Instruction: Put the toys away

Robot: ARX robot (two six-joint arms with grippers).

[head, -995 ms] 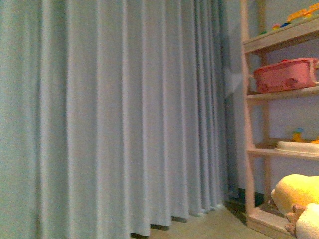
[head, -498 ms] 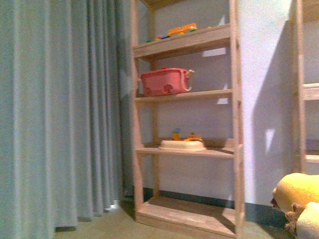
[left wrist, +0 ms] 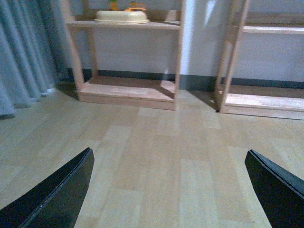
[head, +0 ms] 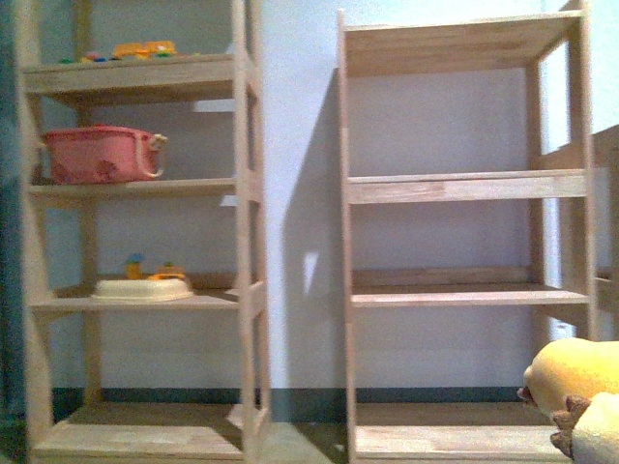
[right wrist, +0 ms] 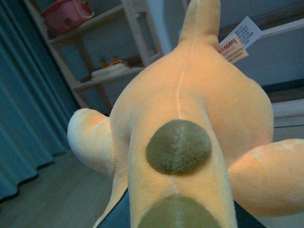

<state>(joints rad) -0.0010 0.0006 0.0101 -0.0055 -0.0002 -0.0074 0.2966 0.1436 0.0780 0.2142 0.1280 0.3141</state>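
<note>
Plush toy (right wrist: 190, 118), yellow-orange, is clamped in the right gripper (right wrist: 178, 221) near wooden shelves (head: 244, 193) holding a pink basket (head: 97, 155), contents unseen, and a cream tray (head: 143, 288) beside small toys (head: 150, 269), while the left gripper (left wrist: 171, 190) gapes wide over the floor (left wrist: 156, 142).

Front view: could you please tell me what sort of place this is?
Likely a playroom or child's bedroom: wooden shelves, a pink toy bin, and a yellow plush toy.

Place: home playroom | cues: wooden shelves (head: 464, 186), pink toy bin (head: 97, 155), curtain (left wrist: 23, 52), plank floor (left wrist: 161, 156)
</note>
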